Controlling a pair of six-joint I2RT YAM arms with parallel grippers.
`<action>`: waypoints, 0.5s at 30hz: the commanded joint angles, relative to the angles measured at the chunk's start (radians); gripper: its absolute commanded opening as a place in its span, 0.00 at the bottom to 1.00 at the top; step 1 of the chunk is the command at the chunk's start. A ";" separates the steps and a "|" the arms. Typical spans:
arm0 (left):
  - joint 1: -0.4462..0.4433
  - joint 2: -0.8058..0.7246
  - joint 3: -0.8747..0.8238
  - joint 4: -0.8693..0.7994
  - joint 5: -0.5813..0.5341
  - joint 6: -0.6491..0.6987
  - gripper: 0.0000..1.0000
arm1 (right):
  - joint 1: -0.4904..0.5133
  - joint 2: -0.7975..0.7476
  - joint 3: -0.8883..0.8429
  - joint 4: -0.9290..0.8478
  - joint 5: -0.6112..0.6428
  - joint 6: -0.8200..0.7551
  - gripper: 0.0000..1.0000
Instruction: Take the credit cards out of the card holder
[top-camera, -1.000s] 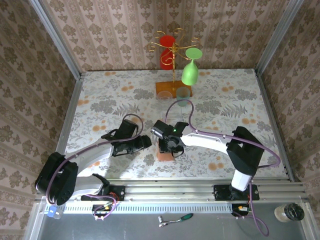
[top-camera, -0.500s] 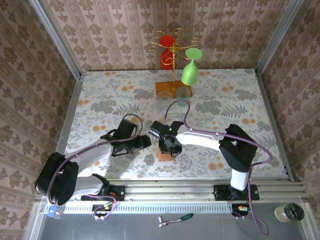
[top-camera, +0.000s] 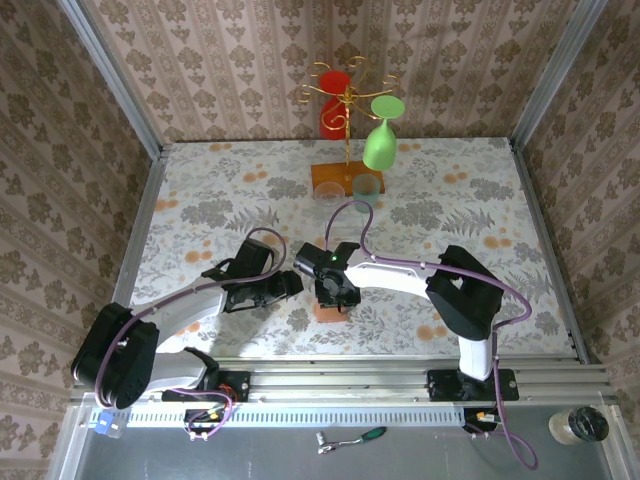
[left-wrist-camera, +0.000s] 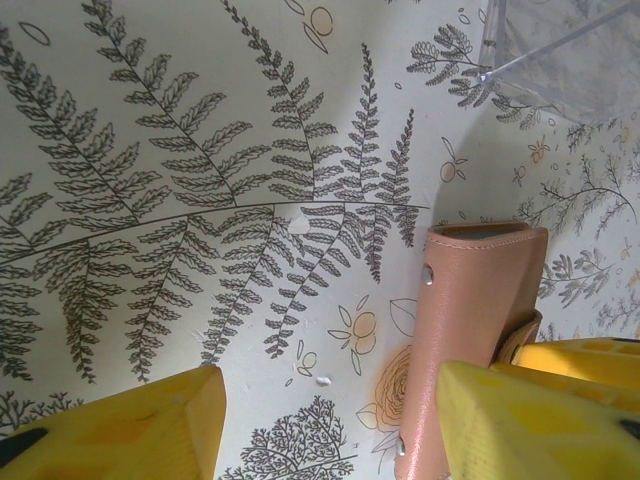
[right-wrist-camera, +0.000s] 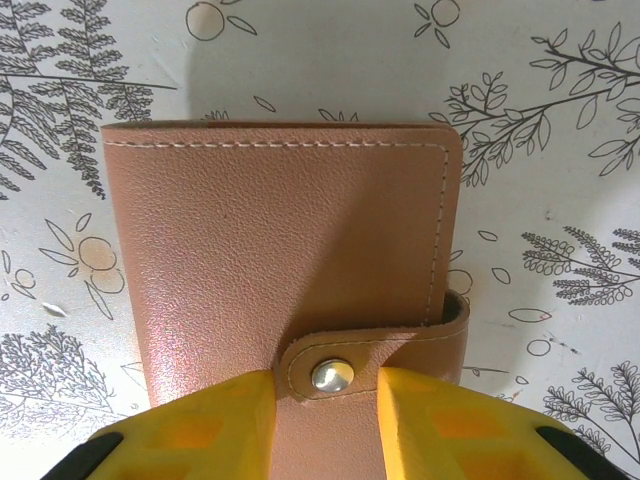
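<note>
Your right gripper sets its fingers down on the closed brown card holder, held partly open on either side of its strap's snap stud. The card holder lies flat on the floral table, front middle in the top view, strap buttoned. Your left gripper hovers low just beside the card holder with fingers spread wide, grasping nothing, its right finger over the holder's edge.

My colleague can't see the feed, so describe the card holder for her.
On the floral table, look near the front edge, under the right gripper. The card holder lies flat: tan stitched leather, its strap snapped shut by a silver stud.
</note>
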 joint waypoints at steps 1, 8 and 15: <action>0.007 0.010 0.017 -0.001 0.027 0.030 0.56 | -0.001 0.027 -0.009 0.000 0.007 -0.002 0.31; -0.026 0.013 0.049 0.005 0.038 0.026 0.50 | -0.013 0.017 -0.055 0.048 -0.020 -0.006 0.26; -0.097 0.062 0.084 0.048 0.032 -0.021 0.47 | -0.030 -0.011 -0.108 0.093 -0.040 -0.008 0.19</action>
